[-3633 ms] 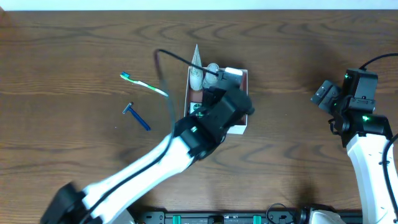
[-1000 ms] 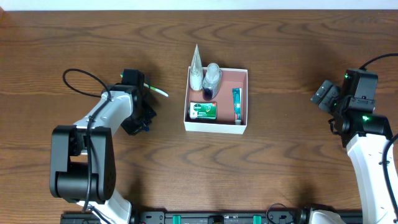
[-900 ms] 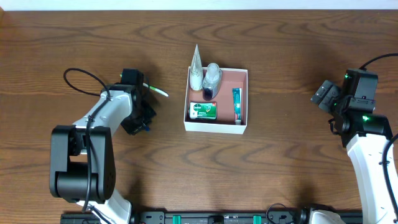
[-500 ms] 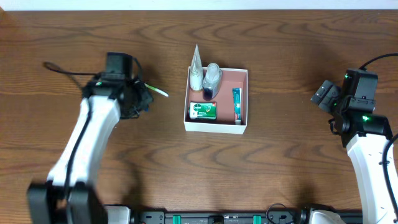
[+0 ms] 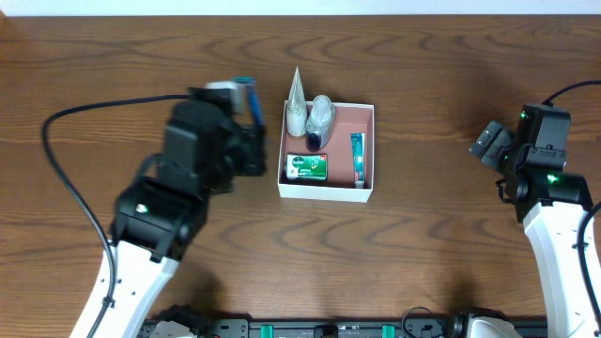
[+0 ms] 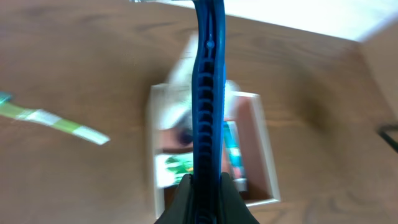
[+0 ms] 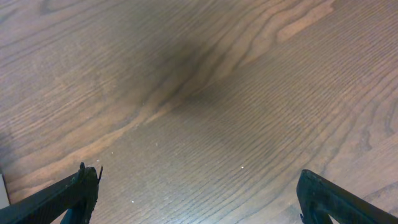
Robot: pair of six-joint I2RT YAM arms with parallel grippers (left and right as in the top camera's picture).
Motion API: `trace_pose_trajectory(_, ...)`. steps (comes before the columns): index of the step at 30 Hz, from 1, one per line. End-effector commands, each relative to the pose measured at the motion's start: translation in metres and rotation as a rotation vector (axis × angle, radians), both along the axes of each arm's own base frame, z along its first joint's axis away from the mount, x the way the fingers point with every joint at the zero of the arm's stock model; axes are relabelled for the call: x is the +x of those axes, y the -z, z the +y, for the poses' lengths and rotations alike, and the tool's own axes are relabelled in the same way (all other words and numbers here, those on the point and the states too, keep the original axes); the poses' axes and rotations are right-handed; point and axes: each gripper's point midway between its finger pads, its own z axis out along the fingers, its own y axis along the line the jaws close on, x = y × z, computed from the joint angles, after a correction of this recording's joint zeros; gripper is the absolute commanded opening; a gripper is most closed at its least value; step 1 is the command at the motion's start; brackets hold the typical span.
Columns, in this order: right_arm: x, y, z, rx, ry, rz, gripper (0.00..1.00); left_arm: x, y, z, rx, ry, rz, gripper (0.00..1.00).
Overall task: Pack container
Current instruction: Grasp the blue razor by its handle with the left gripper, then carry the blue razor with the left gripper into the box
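Observation:
The container (image 5: 325, 192), a white-walled box with a reddish-brown floor, sits mid-table. It holds a white cone-topped tube (image 5: 297, 101), a clear bottle (image 5: 320, 116), a green soap box (image 5: 307, 166) and a teal tube (image 5: 358, 157). My left gripper (image 5: 248, 111) is raised just left of the container's back corner, shut on a blue razor (image 5: 246, 95). In the left wrist view the razor handle (image 6: 206, 93) runs up from the gripper (image 6: 205, 182), above the blurred container (image 6: 267, 163). My right gripper (image 5: 492, 141) stands open at the far right, over bare wood (image 7: 199, 186).
A green and white toothbrush (image 6: 53, 118) lies on the wood left of the container; the left arm hides it in the overhead view. A black cable (image 5: 66, 178) loops out to the left of that arm. The table's back edge runs along the top.
The left arm has risen off the table and swung right toward the container with the razor in its grip. The right arm has not moved.

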Motion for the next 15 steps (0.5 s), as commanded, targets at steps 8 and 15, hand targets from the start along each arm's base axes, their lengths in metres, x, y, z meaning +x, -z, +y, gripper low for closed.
trace_pose_trajectory(8, 0.000, -0.001, -0.002, 0.004, 0.017, -0.005, 0.99, -0.006, 0.025, -0.094, 0.147, 0.224, -0.075, 0.06)
trace_pose_trajectory(15, 0.000, -0.001, -0.002, 0.004, 0.017, -0.005, 0.99, -0.008, 0.078, -0.146, 0.235, 0.355, -0.034, 0.06)
